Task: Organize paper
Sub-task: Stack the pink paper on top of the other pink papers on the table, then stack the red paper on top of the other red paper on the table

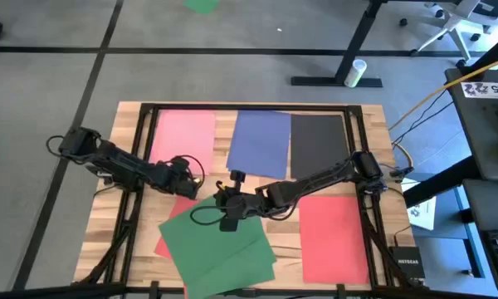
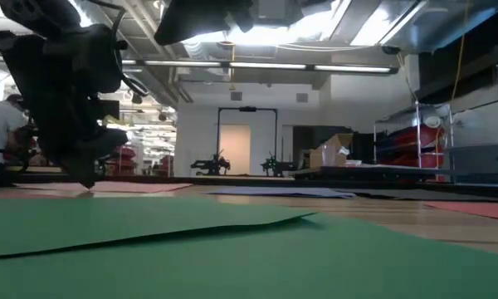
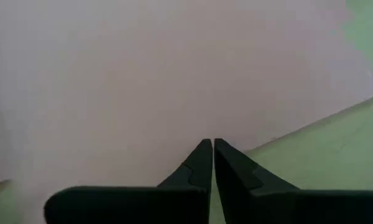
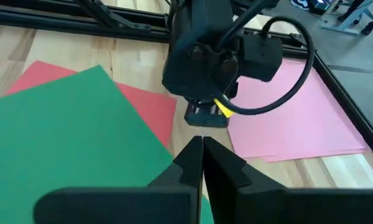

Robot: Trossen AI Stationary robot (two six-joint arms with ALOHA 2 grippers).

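Nearest you along the table's front edge lie the green sheets (image 1: 220,245), at least two stacked askew and turned at an angle to the wooden table (image 1: 378,149). In the low view they fill the foreground, and one edge of the top green sheet lifts slightly off the layer below. A red sheet (image 1: 168,237) pokes out from under their left side, and a second red sheet (image 1: 332,235) lies flat and square on the right front of the table, apart from the green pile.

Your right gripper (image 1: 227,218) sits over the far edge of the green pile near the table's middle. In its wrist view the two fingers (image 4: 221,171) are pressed together with no gap, and you can't tell whether they pinch anything; the green paper's edge lies just beside the tips. Your left gripper (image 1: 185,184) is just beyond and to the left, low over the near end of the pink sheet (image 1: 183,133). Its fingers (image 3: 202,165) are also drawn together, tips down against the pink paper close to where that sheet meets the bare wood; whether it holds the paper you cannot tell from these views.

Farther back, three sheets lie side by side along the far edge, inside the black frame (image 1: 249,106): the pink one on the left, a blue sheet (image 1: 261,143) in the middle and a black sheet (image 1: 318,145) on the right, the blue slightly tilted and touching the black one.
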